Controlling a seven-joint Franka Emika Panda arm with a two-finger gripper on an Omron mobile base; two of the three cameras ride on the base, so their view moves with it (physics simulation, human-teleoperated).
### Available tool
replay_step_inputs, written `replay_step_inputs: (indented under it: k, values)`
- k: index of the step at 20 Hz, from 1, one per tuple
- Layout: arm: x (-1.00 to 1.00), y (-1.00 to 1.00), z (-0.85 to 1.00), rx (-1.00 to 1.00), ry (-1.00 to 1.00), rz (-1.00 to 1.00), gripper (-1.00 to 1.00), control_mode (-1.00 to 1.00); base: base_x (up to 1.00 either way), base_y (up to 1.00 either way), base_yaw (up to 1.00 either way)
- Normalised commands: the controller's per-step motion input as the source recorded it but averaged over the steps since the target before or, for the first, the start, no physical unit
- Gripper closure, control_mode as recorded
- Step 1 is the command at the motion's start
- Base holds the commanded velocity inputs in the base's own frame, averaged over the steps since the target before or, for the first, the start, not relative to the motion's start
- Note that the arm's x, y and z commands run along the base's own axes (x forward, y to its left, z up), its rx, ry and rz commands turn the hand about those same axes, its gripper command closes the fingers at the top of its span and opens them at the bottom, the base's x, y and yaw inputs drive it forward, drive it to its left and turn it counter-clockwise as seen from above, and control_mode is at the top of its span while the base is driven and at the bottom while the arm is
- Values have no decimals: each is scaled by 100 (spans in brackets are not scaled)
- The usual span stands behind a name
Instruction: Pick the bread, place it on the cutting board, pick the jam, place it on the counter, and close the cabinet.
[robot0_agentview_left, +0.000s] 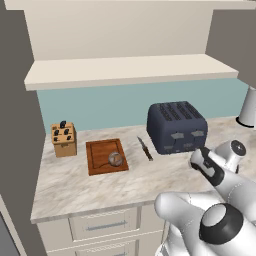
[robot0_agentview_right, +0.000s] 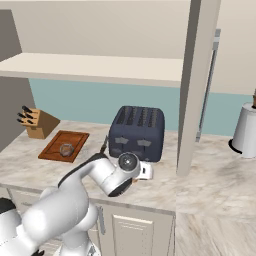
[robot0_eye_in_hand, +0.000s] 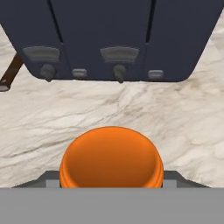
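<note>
The jam (robot0_eye_in_hand: 111, 157), an orange jar seen from above, sits between my gripper's (robot0_eye_in_hand: 111, 184) two fingertips, which press on its sides. My gripper (robot0_agentview_left: 197, 162) (robot0_agentview_right: 148, 171) is low over the beige counter (robot0_agentview_left: 100, 187) just in front of the toaster; whether the jar touches the stone I cannot tell. The bread (robot0_agentview_left: 115, 159) (robot0_agentview_right: 66, 149), a small round loaf, lies on the reddish-brown cutting board (robot0_agentview_left: 100, 160) (robot0_agentview_right: 55, 147) at the left. The cabinet (robot0_agentview_left: 130, 70) stands open, its door (robot0_agentview_right: 197, 85) jutting out toward me with a silver bar handle.
A dark blue toaster (robot0_agentview_left: 176, 127) (robot0_eye_in_hand: 109, 39) stands right behind the jar. A knife (robot0_agentview_left: 145, 148) lies between toaster and board. A light knife block (robot0_agentview_left: 64, 139) is at the far left, a white paper roll (robot0_agentview_right: 245, 131) at the right. Cream drawers (robot0_agentview_left: 102, 225) run below.
</note>
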Motion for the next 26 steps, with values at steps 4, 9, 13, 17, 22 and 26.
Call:
replay_step_inputs:
  k: [4,9,13,17,22,26]
  values:
    - [8,0,-31,0,0,0,100,-100,0,0,0]
    - [9,0,-27,0,0,0,100,-100,0,0,0]
    - [7,0,-24,0,0,0,100,-100,0,0,0]
    - [7,0,-23,0,-1,0,100,-100,0,0,0]
    - [12,0,-22,0,-3,0,100,-100,0,0,0]
    - [4,0,-13,0,-4,0,100,-100,0,0,0]
